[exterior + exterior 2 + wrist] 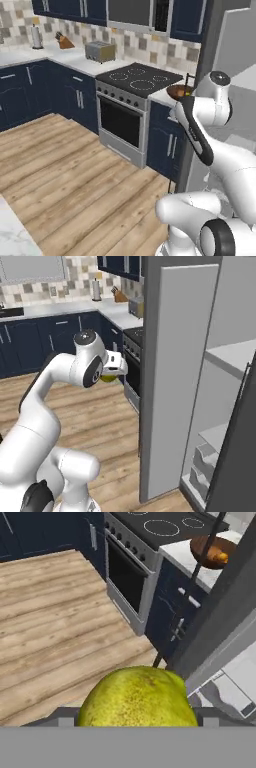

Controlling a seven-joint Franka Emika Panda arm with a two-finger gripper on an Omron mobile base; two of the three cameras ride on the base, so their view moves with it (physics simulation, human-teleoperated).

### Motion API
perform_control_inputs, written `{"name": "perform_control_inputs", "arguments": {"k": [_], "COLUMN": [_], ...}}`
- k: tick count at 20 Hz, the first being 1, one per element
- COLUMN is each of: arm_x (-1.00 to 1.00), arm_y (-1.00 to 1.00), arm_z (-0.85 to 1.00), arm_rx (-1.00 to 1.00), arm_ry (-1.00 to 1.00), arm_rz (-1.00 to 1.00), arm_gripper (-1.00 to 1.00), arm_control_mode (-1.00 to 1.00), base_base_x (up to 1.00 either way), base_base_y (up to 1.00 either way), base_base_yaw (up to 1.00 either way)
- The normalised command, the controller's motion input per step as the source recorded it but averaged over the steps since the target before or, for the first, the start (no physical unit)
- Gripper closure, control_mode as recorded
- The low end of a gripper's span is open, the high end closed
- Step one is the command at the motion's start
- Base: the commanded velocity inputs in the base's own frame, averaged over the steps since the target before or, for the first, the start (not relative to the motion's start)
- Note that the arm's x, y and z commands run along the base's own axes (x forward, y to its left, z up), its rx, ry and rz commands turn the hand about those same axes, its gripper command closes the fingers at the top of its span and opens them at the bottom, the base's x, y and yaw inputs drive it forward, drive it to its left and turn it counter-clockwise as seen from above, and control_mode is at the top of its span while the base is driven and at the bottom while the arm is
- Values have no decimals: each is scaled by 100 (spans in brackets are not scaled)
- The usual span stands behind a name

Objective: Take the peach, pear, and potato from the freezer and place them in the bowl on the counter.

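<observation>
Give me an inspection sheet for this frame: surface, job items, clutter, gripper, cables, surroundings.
Surface: white marble counter beside the stove, bare around the bowl.
Job's things: pear held in the gripper, away from the freezer; wooden bowl on the counter with an orange fruit, likely the peach, inside; freezer door open, white shelves visible; potato not made out.
Clutter: toaster, knife block and paper towel roll on the far counter.
Gripper: gripper closed on the pear, off the floor, short of the bowl.
Cables: nothing seen.
Surroundings: stove with oven, navy cabinets, wood floor, tiled backsplash.
</observation>
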Motion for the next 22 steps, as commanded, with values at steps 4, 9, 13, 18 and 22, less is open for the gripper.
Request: {"name": "perform_control_inputs", "arguments": {"k": [4,9,13,18,22], "arm_x": [0,0,0,0,0], "arm_y": [0,0,0,0,0], "arm_z": [0,0,0,0,0], "arm_rx": [0,0,0,0,0], "arm_ry": [0,0,0,0,0], "arm_rz": [0,0,0,0,0], "arm_gripper": [100,100,100,100,100], "arm_control_mode": [100,100,100,100,100], "base_base_x": [-13,100,100,100,100], "base_base_y": [58,4,-11,-39,-24], "base_base_yaw": [75,13,0,-14,-49]}}
